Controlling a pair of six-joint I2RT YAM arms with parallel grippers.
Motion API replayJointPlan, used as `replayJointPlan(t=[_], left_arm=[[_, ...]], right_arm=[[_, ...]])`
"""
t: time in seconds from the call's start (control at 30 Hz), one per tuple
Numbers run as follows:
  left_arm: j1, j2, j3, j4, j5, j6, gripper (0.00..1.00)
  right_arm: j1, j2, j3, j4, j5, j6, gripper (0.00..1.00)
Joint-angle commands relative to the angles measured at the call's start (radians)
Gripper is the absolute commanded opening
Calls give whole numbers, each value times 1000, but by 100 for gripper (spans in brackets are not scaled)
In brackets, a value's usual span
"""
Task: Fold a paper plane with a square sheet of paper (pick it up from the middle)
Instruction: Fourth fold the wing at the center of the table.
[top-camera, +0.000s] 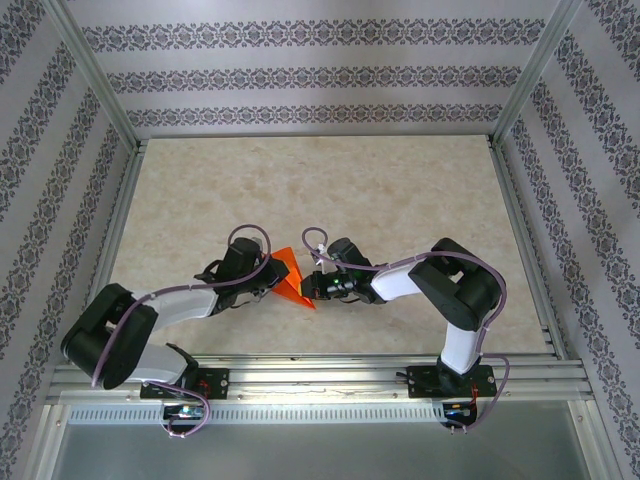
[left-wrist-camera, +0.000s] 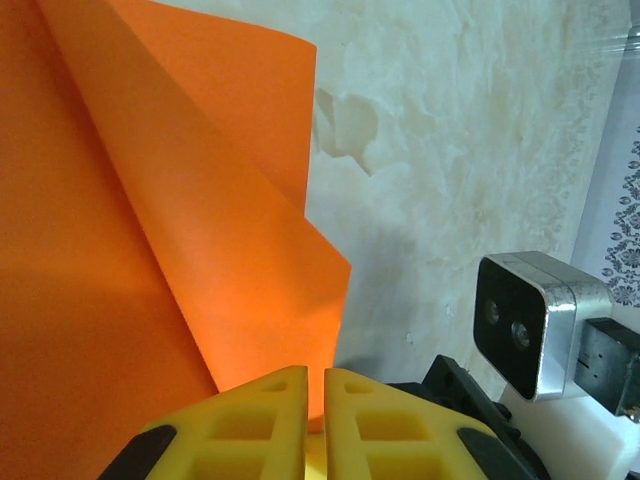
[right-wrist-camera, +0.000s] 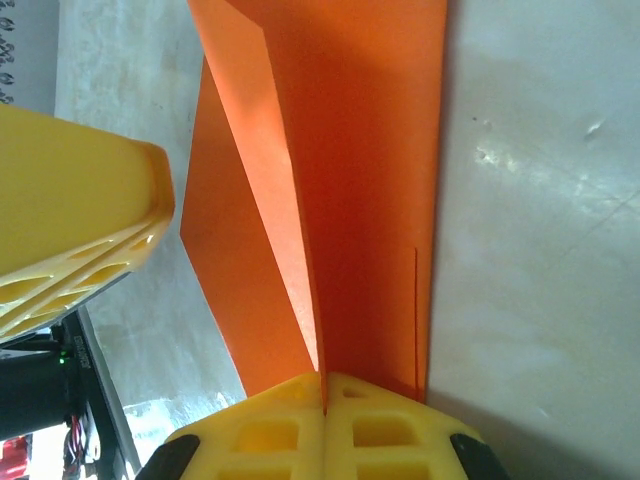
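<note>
The right gripper (right-wrist-camera: 323, 385) is clenched. Its two yellow pads press together on a folded edge of the square sheet of paper (right-wrist-camera: 350, 150), and the crease runs straight into the seam between them. The left gripper (left-wrist-camera: 315, 385) faces it from the other side with its pads all but meeting. The orange edge runs down into that slit, but I judge it not yet pinched on the sheet.

Held by the right gripper only, the paper stands up off the table (top-camera: 400, 190) in sloping panels rather than lying flat. That seems to be the point: a raised flap can be swung over and creased.

From above, the two grippers meet at the near middle of the table with the orange sheet between them, and the arms spread left and right towards their bases. The folding looks only partway done, with no narrow dart shape yet.
</note>
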Motion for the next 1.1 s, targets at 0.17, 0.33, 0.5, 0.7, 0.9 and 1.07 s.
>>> replayJointPlan(t=[0.17,0.33,0.5,0.7,0.9,1.07], left_arm=[[10,82,20,113,35,18,13],[18,113,27,124,41,21,12],[21,122,25,121,31,17,12],[25,126,33,134,35,25,12],[34,150,35,154,37,21,12],[39,177,26,161,24,16,11]], right_arm=[[-4,21,-33,-12,17,17,0],[-5,28,-35,-17,16,18,0],[-5,29,-31,-28,18,20,0],[-5,34,-29,-37,22,24,0],[-5,39,-26,-43,20,26,0],[-6,45,-19,-47,15,30,0]])
